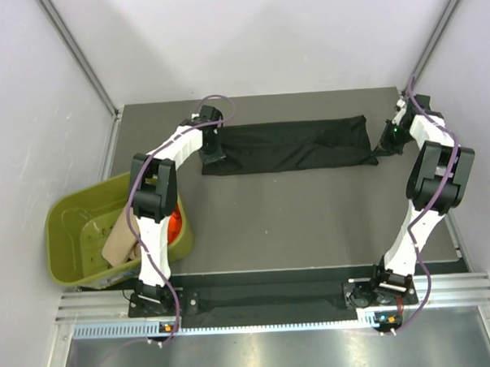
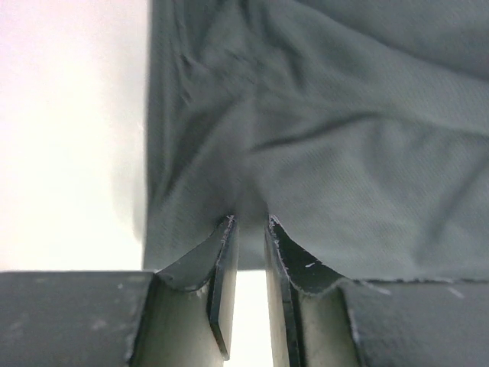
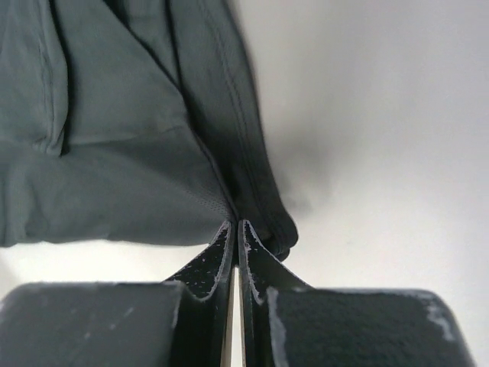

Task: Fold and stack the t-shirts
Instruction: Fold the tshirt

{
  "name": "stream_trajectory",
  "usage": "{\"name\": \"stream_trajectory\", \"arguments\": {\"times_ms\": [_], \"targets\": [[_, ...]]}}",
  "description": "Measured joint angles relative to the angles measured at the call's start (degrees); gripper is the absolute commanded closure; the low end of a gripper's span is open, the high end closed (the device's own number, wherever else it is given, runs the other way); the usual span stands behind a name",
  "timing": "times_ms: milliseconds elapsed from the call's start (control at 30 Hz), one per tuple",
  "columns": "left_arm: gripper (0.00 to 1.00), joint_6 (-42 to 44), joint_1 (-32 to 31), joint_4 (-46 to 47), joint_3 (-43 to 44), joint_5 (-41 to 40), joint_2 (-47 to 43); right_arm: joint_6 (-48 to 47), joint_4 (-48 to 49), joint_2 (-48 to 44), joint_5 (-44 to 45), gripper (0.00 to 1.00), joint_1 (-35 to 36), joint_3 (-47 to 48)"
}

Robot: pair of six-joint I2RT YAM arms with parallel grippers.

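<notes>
Plain white walls [image 1: 263, 36], dark grey table [image 1: 312, 221] — aluminium rail [image 1: 96, 308]

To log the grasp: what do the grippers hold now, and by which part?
The right gripper pinches the black t-shirt by its right-end edge. The left gripper sits at the left end, jaws slightly apart; a hold cannot be told.

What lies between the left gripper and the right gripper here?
The black t-shirt, folded into a long band, fills the stretch from the left gripper to the right gripper; nothing else lies there. The top external view shows it.
</notes>
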Motion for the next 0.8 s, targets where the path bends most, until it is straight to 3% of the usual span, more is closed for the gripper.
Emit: {"name": "stream_trajectory", "arguments": {"times_ms": [333, 533, 667, 800], "targets": [[0.75, -0.4, 1.5, -0.6, 3.7, -0.8, 3.4, -3.4, -3.2, 4.9, 2.8, 1.00, 0.2, 8.0], [0.75, -0.4, 1.5, -0.7, 3.8, -0.8, 3.5, -4.1, -5.7, 6.9, 4.2, 0.94, 0.5, 8.1], [0.74, -0.4, 1.5, -0.7, 3.8, -0.8, 3.5, -3.7, -6.6, 7.1, 6.2, 0.70, 0.6, 7.0], [0.73, -0.4, 1.5, -0.7, 3.7, -0.7, 3.3, -3.3, -7.1, 7.2, 8.4, 0.60, 0.6, 8.0]]}}
